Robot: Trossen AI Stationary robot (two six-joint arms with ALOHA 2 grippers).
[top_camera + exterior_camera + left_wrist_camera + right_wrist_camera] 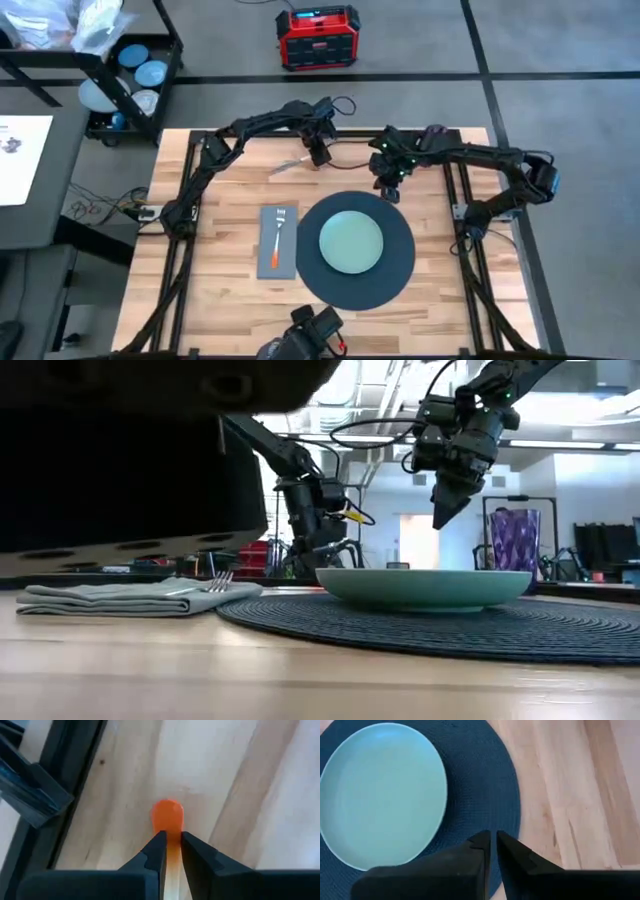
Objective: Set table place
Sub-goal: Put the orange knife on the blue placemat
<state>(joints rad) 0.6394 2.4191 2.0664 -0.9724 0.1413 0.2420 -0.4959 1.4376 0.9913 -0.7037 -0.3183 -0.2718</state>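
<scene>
Near the table's (220,300) far edge, the left gripper (318,155) is clamped on an orange handle (168,817) of what seems to be the knife (292,164), its metal end lying on the bare wood. Over the far rim of the dark round mat (400,270) hangs the right gripper (388,190), fingers (480,842) together and holding nothing. On the mat sits the pale green plate (351,243). Just beside the mat lies the grey napkin (277,240) with the orange-handled fork (277,240) on it.
</scene>
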